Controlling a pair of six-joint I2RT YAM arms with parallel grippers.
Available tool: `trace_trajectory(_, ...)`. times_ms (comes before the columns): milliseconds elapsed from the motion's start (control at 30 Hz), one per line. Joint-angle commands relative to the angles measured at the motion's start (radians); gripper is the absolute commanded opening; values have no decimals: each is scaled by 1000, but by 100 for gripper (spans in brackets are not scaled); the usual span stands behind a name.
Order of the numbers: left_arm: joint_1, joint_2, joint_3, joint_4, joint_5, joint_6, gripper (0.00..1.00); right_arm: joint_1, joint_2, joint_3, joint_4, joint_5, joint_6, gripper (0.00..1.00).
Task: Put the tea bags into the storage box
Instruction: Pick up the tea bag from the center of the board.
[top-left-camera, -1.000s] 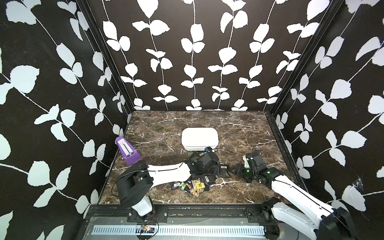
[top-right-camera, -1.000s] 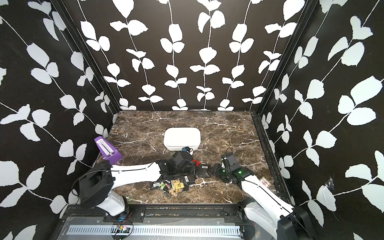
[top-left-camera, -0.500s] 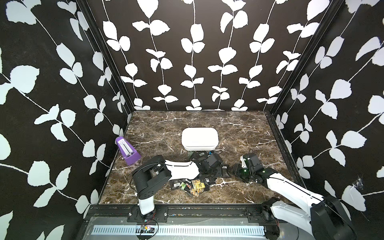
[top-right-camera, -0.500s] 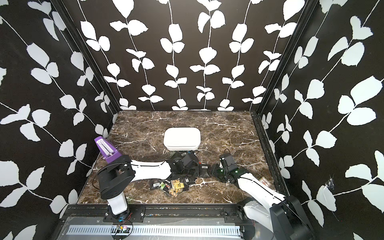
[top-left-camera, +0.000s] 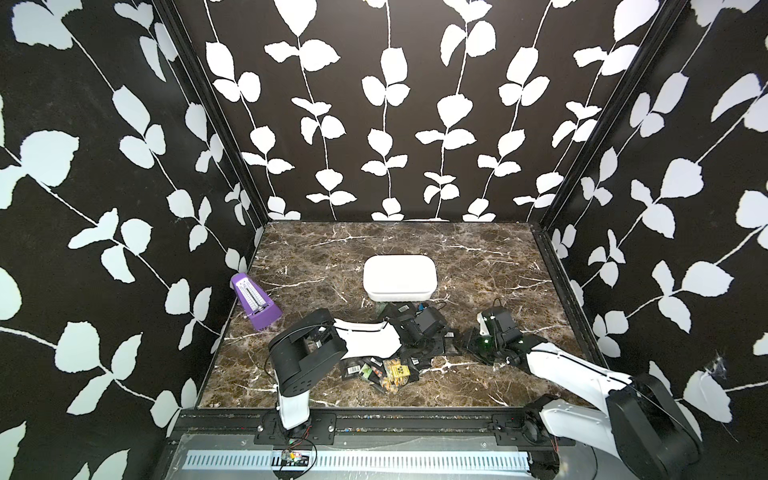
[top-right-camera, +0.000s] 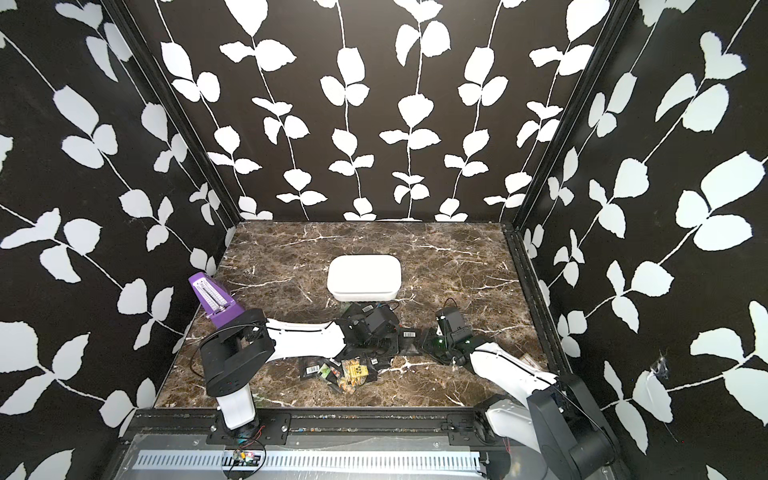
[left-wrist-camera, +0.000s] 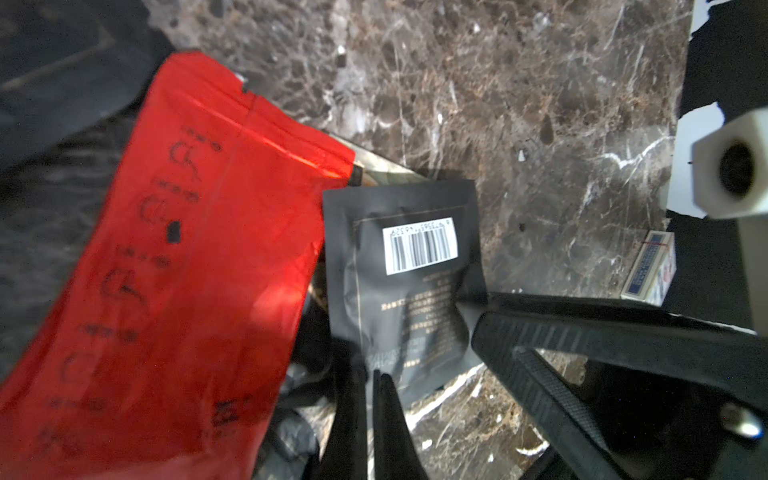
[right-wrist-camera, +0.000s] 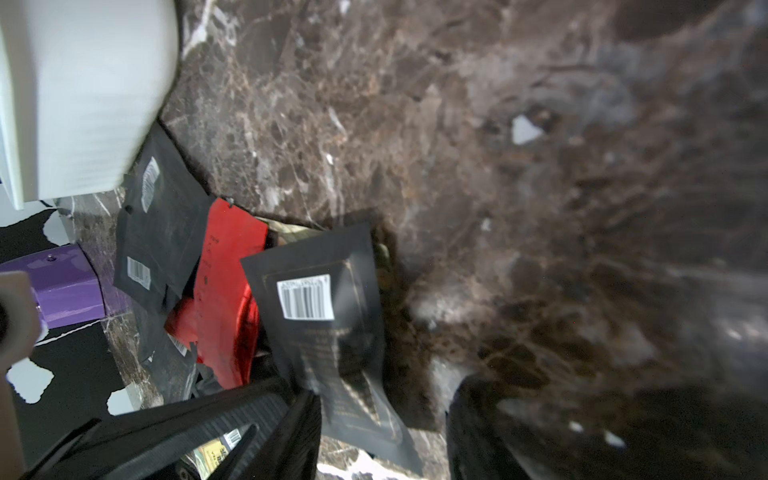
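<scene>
The white storage box (top-left-camera: 400, 276) (top-right-camera: 363, 276) stands mid-table with nothing in it that I can see. Just in front of it, tea bags (top-left-camera: 382, 370) (top-right-camera: 340, 370) lie in a loose pile, mostly black, some yellow and green. My left gripper (left-wrist-camera: 371, 372) (top-left-camera: 436, 343) is shut on the edge of a black tea bag (left-wrist-camera: 403, 270) (right-wrist-camera: 316, 307) with a barcode label. My right gripper (right-wrist-camera: 382, 399) (top-left-camera: 467, 340) is open with its jaws either side of that same bag, and one finger (left-wrist-camera: 540, 332) touches its corner. A red tea bag (left-wrist-camera: 187, 270) (right-wrist-camera: 224, 291) lies beside it.
A purple metronome (top-left-camera: 255, 303) (top-right-camera: 214, 301) stands at the table's left edge. A small white-and-red card box (left-wrist-camera: 650, 270) lies near the right wall. Black leaf-patterned walls enclose three sides. Both forearms lie low across the front half of the table.
The left arm's base link swung right while its gripper stayed shut over the pile. The right gripper slid left toward the black tea bag, its jaws narrowing slightly.
</scene>
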Motion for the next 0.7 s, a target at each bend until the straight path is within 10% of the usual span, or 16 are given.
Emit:
trace_trajectory(0, -6, 8, 13, -43, -3, -2, 0, 11, 24, -36, 37, -1, 4, 50)
trace_trajectory(300, -6, 12, 1, -53, -9, -6, 0, 27, 45, -44, 39, 17, 2, 42)
trace_trajectory(667, -8, -4, 16, -66, -23, 16, 0, 52, 43, -10, -32, 51, -35, 8)
